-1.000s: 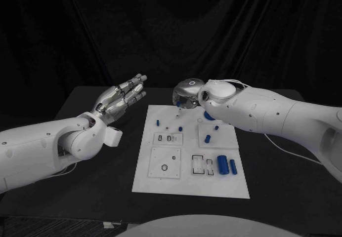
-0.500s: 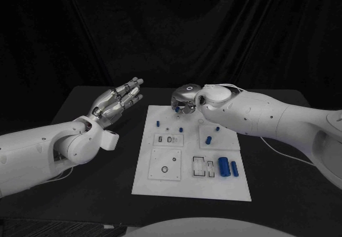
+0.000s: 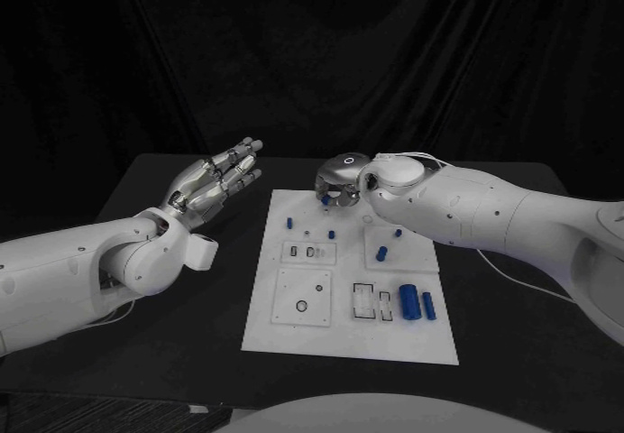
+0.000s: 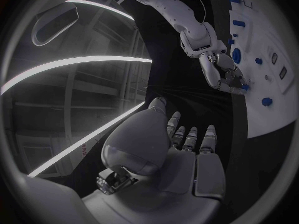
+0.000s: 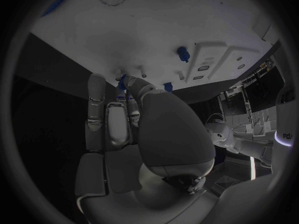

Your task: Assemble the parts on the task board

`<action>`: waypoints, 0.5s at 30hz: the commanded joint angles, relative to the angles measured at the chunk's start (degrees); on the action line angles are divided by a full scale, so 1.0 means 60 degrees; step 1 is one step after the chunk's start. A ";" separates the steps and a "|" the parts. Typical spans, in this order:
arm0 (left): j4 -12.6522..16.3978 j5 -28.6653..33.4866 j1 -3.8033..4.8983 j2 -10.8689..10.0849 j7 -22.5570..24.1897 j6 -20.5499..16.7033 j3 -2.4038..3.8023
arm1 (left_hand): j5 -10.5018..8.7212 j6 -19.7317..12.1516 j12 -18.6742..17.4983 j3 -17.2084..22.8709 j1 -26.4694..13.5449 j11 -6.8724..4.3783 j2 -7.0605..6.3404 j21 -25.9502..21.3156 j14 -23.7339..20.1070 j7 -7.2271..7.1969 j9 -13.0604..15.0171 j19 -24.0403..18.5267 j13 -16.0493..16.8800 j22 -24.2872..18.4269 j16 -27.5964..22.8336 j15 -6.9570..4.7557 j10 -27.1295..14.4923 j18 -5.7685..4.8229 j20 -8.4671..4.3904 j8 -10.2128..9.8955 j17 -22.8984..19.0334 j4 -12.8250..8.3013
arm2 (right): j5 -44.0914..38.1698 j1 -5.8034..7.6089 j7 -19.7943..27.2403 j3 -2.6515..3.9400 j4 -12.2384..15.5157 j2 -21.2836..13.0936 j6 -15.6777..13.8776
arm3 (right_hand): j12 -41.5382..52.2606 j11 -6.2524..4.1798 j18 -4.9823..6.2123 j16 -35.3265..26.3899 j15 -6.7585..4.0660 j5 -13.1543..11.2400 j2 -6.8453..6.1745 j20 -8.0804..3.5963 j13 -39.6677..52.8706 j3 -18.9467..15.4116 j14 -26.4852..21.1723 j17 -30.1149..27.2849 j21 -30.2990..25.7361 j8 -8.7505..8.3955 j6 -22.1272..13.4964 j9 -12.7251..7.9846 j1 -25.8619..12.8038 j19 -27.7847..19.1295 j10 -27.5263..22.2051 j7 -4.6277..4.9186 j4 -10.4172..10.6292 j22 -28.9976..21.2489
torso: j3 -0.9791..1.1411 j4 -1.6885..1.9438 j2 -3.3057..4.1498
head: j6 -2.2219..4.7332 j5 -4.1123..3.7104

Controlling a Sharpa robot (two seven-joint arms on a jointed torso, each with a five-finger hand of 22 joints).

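The task board (image 3: 349, 280) lies flat on the black table (image 3: 156, 180) and serves as the reference for all positions below.

The right hand (image 3: 341, 183) is positioned over the far edge of the task board, fingers pointing down at the board surface. In the right wrist view the fingertips (image 5: 127, 84) converge on a small blue part (image 5: 123, 80) directly beside two short pegs (image 5: 142, 72) standing in the board. The thumb and a finger appear to pinch this part; the remaining fingers lie alongside, extended and close together. The downward attitude suggests the part is being placed at, or lifted from, a seat near the board's far edge. Which of the two applies cannot be determined.

The left hand (image 3: 216, 177) is raised off the left side of the task board, well apart from it. Its fingers are straight, slightly spread, and hold nothing. This posture is judged to be a standby position that keeps the arm out of the working area.

Other parts remain on the task board:
- two blue cylinders (image 3: 417, 302) lying side by side near the board's right edge, toward the near end;
- a blue piece (image 3: 380, 254) standing in the right-hand plate at mid-board;
- small blue pieces (image 3: 330, 234) near the board's centre line, toward the far end.

Several recesses on the board appear unfilled, so assembly is judged incomplete.
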 commanded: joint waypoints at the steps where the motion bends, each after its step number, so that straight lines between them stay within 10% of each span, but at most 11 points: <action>1: -0.0002 -0.0036 0.0028 0.0008 0.0154 0.0082 0.0010 | 0.0063 0.0063 -0.0001 0.0045 0.0075 0.0059 -0.0025 0.0051 -0.0004 0.0023 0.0011 -0.0021 0.0002 0.0010 -0.0035 0.0049 -0.0009 0.0096 0.0070 0.0046 -0.0015 -0.0041 | -0.0031 -0.0029 -0.0168 0.0003 0.0011 -0.0040 -0.0251 | -0.0063 0.0002 -0.0114 -0.0018 0.0000 -0.0046 -0.0043 -0.0002 -0.0001 0.0041 -0.0078 0.0029 0.0039 -0.0042 -0.0039 0.0014 -0.0037 0.0066 -0.0023 0.0031 0.0004 0.0025 | -0.0020 -0.0001 -0.0023 | -0.0044 0.0014; 15: -0.0045 -0.0037 0.0027 -0.0005 0.0136 0.0079 0.0010 | 0.0081 0.0085 0.0002 0.0076 0.0103 0.0071 0.0001 0.0055 -0.0004 0.0034 0.0013 -0.0015 0.0004 0.0013 -0.0035 0.0069 -0.0005 0.0097 0.0085 0.0056 -0.0015 -0.0055 | -0.0030 0.0018 -0.0104 0.0003 0.0303 -0.0204 -0.1085 | -0.0072 -0.0004 -0.0124 0.0015 -0.0007 -0.0058 -0.0075 -0.0001 0.0029 0.0043 -0.0047 0.0063 0.0123 -0.0023 0.0022 0.0058 -0.0049 0.0117 0.0068 0.0060 0.0009 0.0157 | -0.0038 0.0000 -0.0048 | -0.0063 0.0049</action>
